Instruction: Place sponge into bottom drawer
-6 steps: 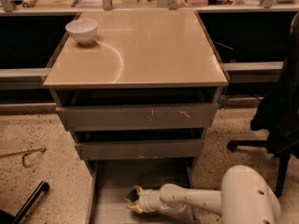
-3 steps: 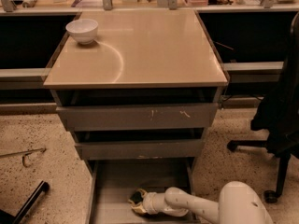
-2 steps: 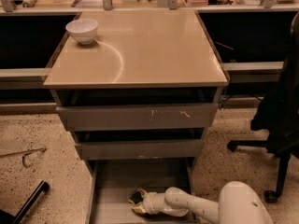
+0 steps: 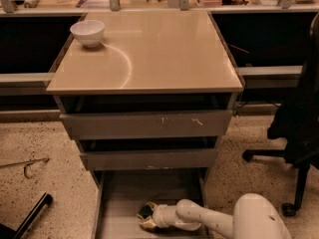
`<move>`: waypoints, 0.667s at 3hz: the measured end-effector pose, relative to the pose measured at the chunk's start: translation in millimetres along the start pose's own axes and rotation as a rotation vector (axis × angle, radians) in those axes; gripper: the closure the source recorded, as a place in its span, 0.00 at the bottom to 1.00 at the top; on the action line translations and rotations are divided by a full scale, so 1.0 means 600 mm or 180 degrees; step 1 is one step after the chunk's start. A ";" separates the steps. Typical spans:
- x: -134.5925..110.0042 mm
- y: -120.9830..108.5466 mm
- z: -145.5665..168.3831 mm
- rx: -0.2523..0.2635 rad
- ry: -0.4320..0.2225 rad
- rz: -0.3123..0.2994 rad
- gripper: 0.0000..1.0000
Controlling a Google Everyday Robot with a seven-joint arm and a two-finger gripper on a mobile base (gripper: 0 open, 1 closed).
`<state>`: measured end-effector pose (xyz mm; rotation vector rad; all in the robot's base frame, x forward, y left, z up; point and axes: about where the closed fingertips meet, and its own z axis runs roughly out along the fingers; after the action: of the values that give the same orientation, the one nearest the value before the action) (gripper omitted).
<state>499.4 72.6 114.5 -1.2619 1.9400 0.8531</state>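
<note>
white bowl (image 4: 87, 32) set at the back left of the cabinet top (image 4: 159, 54), bottom drawer (image 4: 119, 198) pulled open below, sponge (image 4: 146, 210) seen inside it towards the front, between the gripper's open fingers, white arm (image 4: 199, 217) extended in from the right, black chair (image 4: 299, 123) at far right

white gripper (image 4: 149, 218) in grey bottom drawer (image 4: 127, 193), green-yellow sponge (image 4: 145, 211), white bowl (image 4: 87, 32), tan cabinet top (image 4: 154, 49), speckled floor (image 4: 35, 138)

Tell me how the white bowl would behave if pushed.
The bowl looks rigid, so it would probably slide on the smooth cabinet top rather than tip. Near a rear corner, it might go over the edge. The gripper is below, in the bottom drawer by the sponge.
</note>
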 end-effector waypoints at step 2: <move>0.000 0.000 0.000 -0.0001 0.0000 0.0000 0.00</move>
<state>499.2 72.8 114.4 -1.2620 1.9399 0.8535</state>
